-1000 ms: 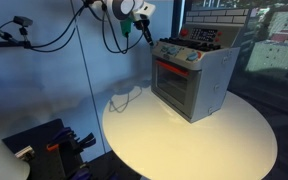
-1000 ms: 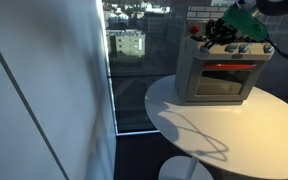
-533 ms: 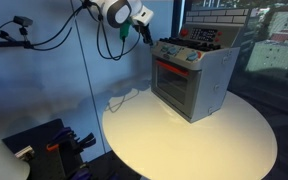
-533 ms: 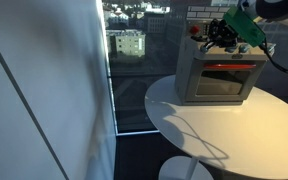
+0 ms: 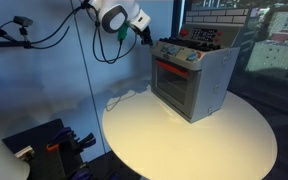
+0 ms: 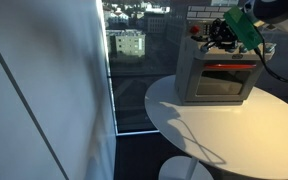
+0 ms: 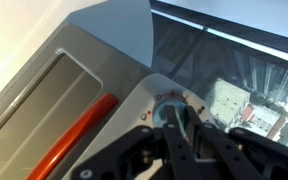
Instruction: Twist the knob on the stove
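Note:
The toy stove [image 5: 190, 78] is a silver-grey box with a grey-framed glass door. It stands at the back of a round white table [image 5: 184, 145] and shows in both exterior views [image 6: 220, 78]. My gripper [image 5: 141, 32] sits at the stove's upper end corner, also seen from the opposite side [image 6: 222, 33]. In the wrist view the two black fingers [image 7: 181, 118] close on a small knob [image 7: 170, 108] inside a ring of dial marks on the stove's grey panel [image 7: 74, 60]. The red door handle [image 7: 79, 135] lies to the left.
Black cables [image 5: 54, 40] hang from the arm in front of the blue wall. Dark equipment [image 5: 49, 145] stands on the floor beside the table. A large window [image 6: 134, 60] with a city view lies behind the stove. A pale wall panel [image 6: 44, 100] fills the near side.
The arm's wrist has swung and turned a little to the left in an exterior view, while the fingers stay at the stove's corner knob. The stove has not moved.

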Available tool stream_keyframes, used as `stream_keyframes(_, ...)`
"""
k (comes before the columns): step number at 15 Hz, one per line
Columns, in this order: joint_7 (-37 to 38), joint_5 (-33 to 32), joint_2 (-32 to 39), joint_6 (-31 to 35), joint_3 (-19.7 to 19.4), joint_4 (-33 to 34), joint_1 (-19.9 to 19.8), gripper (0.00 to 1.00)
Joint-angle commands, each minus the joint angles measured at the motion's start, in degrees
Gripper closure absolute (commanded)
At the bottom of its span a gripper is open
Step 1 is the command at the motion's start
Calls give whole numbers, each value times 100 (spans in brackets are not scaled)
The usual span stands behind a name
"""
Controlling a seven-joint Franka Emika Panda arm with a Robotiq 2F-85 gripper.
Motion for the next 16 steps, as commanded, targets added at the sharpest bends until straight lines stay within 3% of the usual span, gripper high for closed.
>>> stream_keyframes(1,-226,337,-171,310,396,16,-297,94)
stream_keyframes(2,-239,342,-171,318,464,9,-357,90)
stream_keyframes(3,-268,312,-185,269,519,4,-416,61)
stream_keyframes(5,-302,260,-230,295,642,-2,-520,54)
stream_keyframes(11,-552,158,-528,58,857,-76,-680,4)
stream_keyframes(14,-778,99,-757,-370,816,-165,-684,0)
stream_keyframes(16,-978,88,-951,-840,476,-215,-438,0)
